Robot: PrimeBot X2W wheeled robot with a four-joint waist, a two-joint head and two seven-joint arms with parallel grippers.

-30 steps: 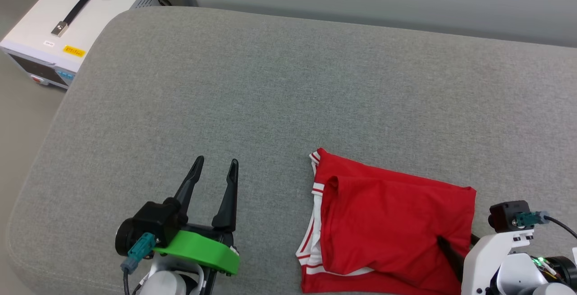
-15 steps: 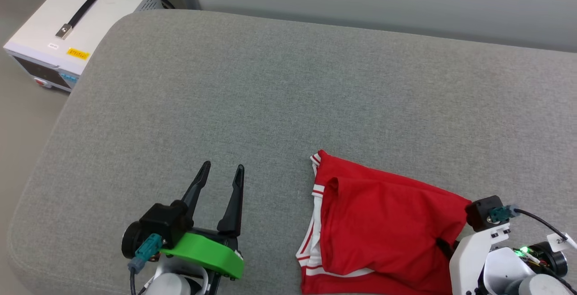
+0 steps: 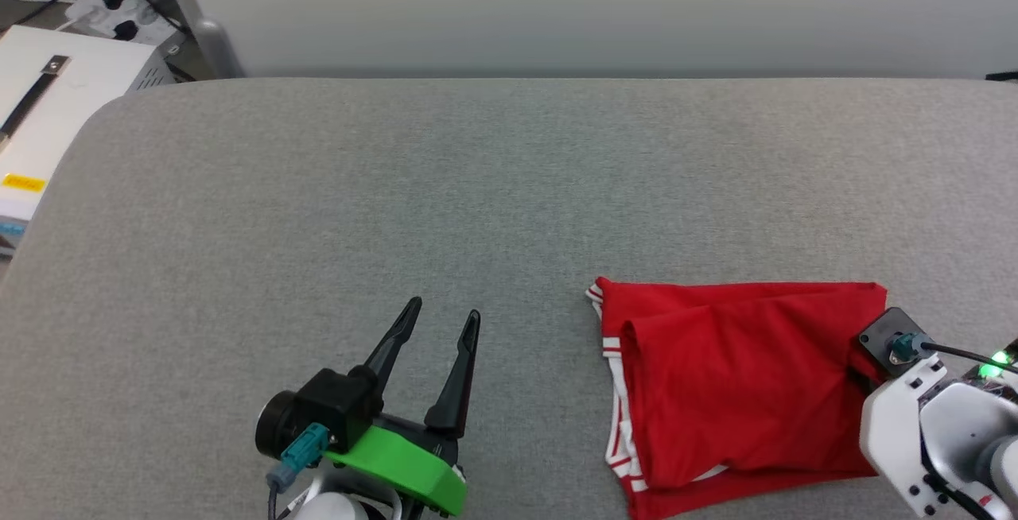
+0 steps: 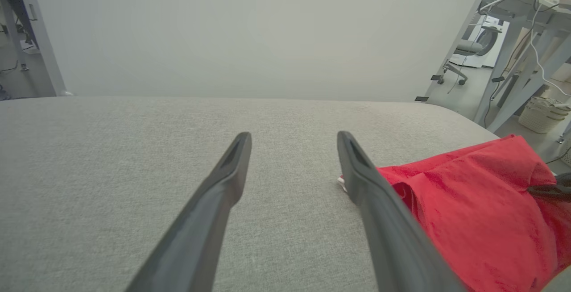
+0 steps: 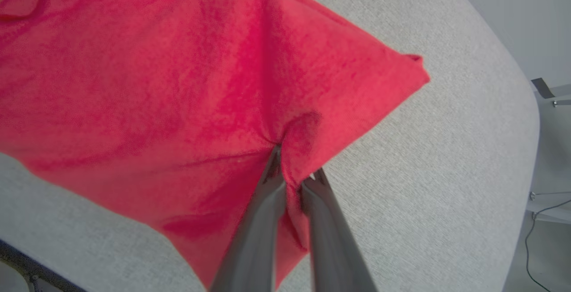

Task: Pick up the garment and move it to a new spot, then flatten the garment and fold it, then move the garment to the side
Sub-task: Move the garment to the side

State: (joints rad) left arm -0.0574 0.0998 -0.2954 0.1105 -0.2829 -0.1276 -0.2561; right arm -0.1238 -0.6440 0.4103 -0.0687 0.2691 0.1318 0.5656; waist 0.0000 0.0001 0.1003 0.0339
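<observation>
Here, with your right gripper [image 5: 294, 173] pinched on a fold of the garment [image 3: 740, 377], folded at the near right of the grey cushion [image 3: 477, 186], lift slowly, keeping layers together; left gripper [image 3: 440, 320] fingers apart.

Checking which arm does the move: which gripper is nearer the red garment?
Right. The right gripper is shut on the garment near its right edge; the left gripper hangs open over the cushion, left of it, apart.

Dark tapered fingers [image 3: 461, 369], green bracket [image 3: 406, 468], teal connectors [image 3: 306, 442], white wrist housing [image 3: 899, 417].
</observation>
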